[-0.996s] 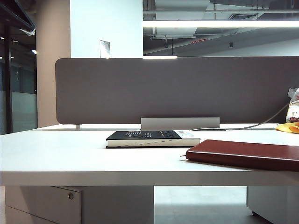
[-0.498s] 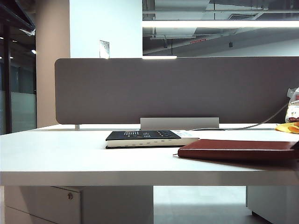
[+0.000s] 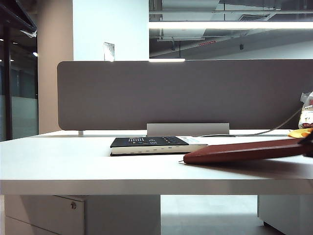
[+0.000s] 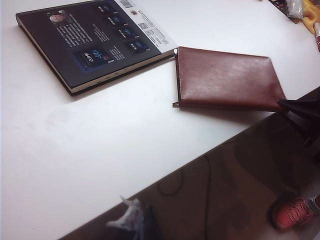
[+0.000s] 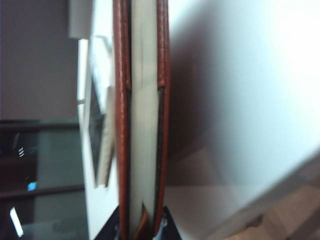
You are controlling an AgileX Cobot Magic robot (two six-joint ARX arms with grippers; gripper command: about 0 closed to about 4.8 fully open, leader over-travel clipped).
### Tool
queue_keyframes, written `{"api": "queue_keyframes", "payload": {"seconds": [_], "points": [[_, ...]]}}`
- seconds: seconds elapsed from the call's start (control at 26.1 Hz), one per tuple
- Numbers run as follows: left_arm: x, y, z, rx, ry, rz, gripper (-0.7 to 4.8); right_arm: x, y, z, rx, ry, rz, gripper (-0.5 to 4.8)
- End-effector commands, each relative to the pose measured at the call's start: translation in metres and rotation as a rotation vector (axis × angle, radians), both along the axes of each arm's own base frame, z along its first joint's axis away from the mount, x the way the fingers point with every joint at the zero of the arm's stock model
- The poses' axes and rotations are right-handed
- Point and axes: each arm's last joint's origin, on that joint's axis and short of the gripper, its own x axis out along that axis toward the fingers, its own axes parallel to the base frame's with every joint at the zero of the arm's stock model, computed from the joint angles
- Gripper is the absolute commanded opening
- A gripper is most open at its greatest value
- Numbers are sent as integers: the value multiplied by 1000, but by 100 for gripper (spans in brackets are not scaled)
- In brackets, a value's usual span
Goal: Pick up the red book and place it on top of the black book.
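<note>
The red book (image 3: 244, 151) is tilted, its right end lifted off the white table (image 3: 73, 166) and its left corner low near the surface. My right gripper (image 5: 141, 222) is shut on it, one dark finger on each cover, at the right edge of the exterior view (image 3: 309, 143). The left wrist view shows the red book (image 4: 225, 77) with that gripper (image 4: 300, 107) at its corner. The black book (image 3: 149, 143) lies flat just left of and behind it, also seen from the left wrist (image 4: 90, 40). Only a blurred tip of my left gripper (image 4: 132, 222) shows, off the table's front edge.
A grey partition (image 3: 186, 93) stands along the back of the table. A yellow object (image 3: 301, 133) and a packet (image 3: 307, 110) lie at the far right. The table's front edge (image 4: 200, 155) runs close to the red book. A drawer unit (image 3: 44, 213) sits below.
The red book lay flat on the table; its right end has risen, so it is now tilted, and it has shifted a little to the left. The black book has not moved.
</note>
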Motion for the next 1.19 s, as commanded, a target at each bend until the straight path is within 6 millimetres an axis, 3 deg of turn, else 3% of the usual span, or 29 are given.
{"api": "queue_keyframes", "payload": {"seconds": [0.04, 0.92, 1.19], "points": [[0, 0, 3, 3, -24, -4, -5, 4, 2, 15, 45, -141, 47, -1], [0, 0, 2, 3, -16, -4, -5, 5, 6, 34, 111, -308, 138, -2], [0, 0, 1, 4, -8, -4, -5, 18, 12, 48, 117, -366, 191, -2]]}}
